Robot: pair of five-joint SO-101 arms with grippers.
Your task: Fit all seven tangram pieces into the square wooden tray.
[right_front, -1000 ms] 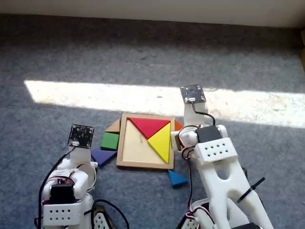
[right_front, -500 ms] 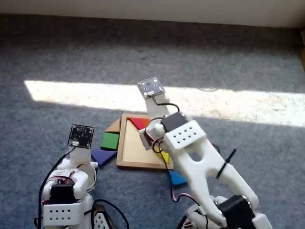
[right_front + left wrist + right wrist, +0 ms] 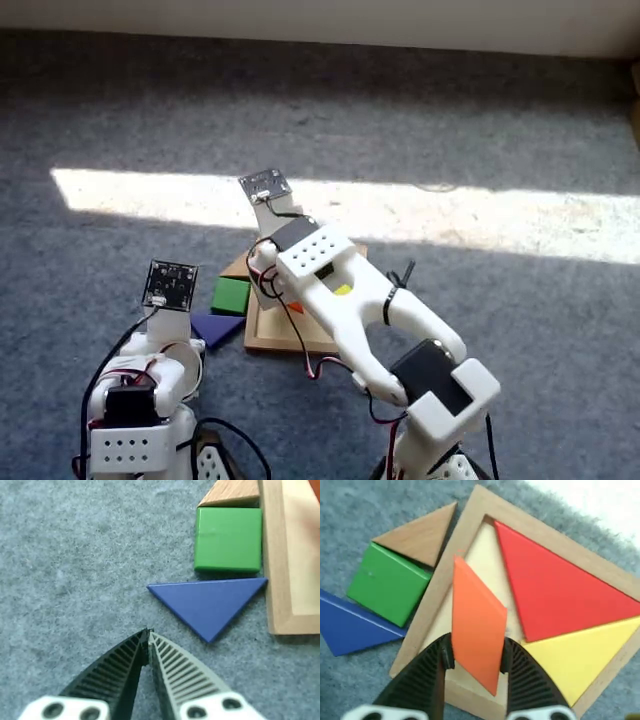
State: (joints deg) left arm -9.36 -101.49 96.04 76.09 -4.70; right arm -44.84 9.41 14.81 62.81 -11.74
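Seven tangram pieces (image 3: 555, 590), one wooden tray (image 3: 560, 547), two arms (image 3: 340, 290)

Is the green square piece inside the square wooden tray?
No, the green square piece lies on the carpet beside the square wooden tray.

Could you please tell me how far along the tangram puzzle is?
Done: the red triangle and yellow triangle lie in the tray. In hand: the right hand grips the orange parallelogram over the tray. Remaining: the green square, two blue triangles and tan triangle lie on the carpet beside it.
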